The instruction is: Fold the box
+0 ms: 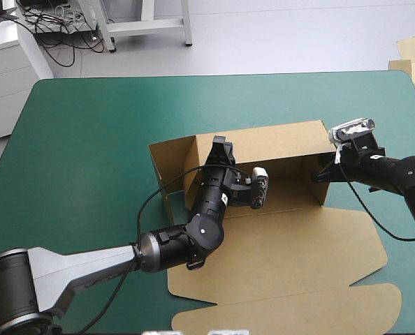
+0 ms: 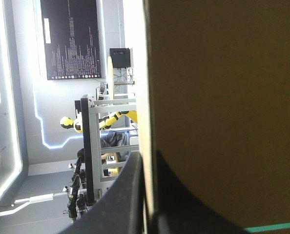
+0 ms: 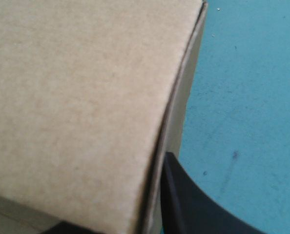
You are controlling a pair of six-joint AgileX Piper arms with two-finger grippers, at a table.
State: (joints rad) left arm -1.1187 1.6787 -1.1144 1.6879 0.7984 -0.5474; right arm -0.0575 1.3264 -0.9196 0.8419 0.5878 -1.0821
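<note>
The left claw (image 1: pixel 220 146) sits on the top edge of the raised rear wall of the brown cardboard box (image 1: pixel 298 244), near the wall's left end. Its tips are hard to make out from above. Its wrist view shows the wall's edge wedged between two black fingers (image 2: pixel 120 195), all but closed on it, and board blocks most of the scene on one side. The right claw (image 1: pixel 324 169) meets the same wall's right end. There one finger is almost wholly covered by board and the other lies against the outer face, the pair pinching the wall. The box lies mid teal-green worktop (image 1: pixel 89 139) with its rear wall standing, its left flap raised, and its base and lid flat toward the near edge.
</note>
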